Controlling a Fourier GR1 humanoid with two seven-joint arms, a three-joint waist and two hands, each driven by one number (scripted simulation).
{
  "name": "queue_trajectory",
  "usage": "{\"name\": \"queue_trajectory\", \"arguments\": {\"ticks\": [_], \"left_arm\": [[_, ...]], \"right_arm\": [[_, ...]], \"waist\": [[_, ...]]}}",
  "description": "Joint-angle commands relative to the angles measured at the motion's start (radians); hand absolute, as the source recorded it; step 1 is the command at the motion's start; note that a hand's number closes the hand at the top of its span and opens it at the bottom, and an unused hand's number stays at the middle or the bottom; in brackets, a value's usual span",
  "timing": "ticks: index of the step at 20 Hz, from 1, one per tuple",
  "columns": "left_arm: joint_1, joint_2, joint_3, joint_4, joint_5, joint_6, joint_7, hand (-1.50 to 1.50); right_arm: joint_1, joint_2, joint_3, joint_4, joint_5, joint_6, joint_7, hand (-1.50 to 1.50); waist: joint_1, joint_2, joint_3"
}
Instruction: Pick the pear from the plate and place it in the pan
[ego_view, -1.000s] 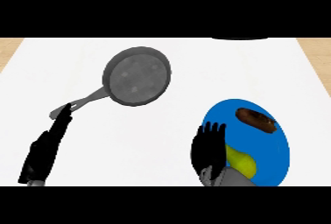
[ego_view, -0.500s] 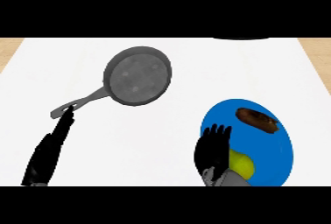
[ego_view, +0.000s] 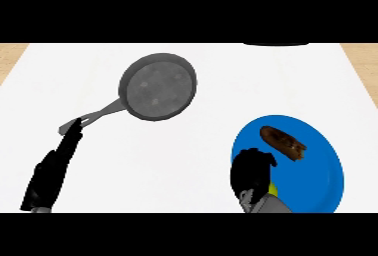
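On the white counter (ego_view: 184, 150) sat a grey pan (ego_view: 157, 86) and a blue plate (ego_view: 319, 165). The left hand (ego_view: 53, 170) lay straight-fingered, its tips by the pan's handle; the right hand (ego_view: 251, 172) curled its fingers over the pear (ego_view: 274, 190) — a yellow sliver on the plate.
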Motion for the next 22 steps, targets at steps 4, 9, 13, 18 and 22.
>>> {"name": "queue_trajectory", "arguments": {"ticks": [4, 9, 13, 18, 22], "left_arm": [[-0.038, -0.026, 0.033, 0.045, -0.016, -0.043, 0.004, 0.0], [0.013, -0.024, 0.036, 0.011, -0.014, -0.019, -0.013, 0.0], [0.026, -0.019, 0.064, 0.034, -0.01, -0.003, -0.02, 0.0], [0.027, -0.035, 0.031, 0.047, -0.018, -0.02, -0.027, 0.0], [0.009, -0.026, 0.029, 0.023, -0.03, -0.019, -0.008, 0.0]], "right_arm": [[0.043, 0.077, -0.045, 0.08, 0.039, -0.119, 0.002, 1.5], [0.178, 0.119, -0.236, -0.082, -0.078, -0.293, 0.181, 1.5], [0.24, 0.121, -0.372, -0.201, -0.201, -0.492, 0.264, 1.5], [0.235, 0.121, -0.267, -0.274, -0.142, -0.653, 0.447, 1.5], [0.154, 0.121, -0.189, -0.364, 0.082, -0.697, 0.484, 1.5]], "waist": [[-0.001, 0.004, 0.001], [-0.027, -0.002, 0.005], [-0.074, -0.009, 0.009], [-0.034, -0.006, -0.001], [-0.018, -0.013, -0.002]]}}
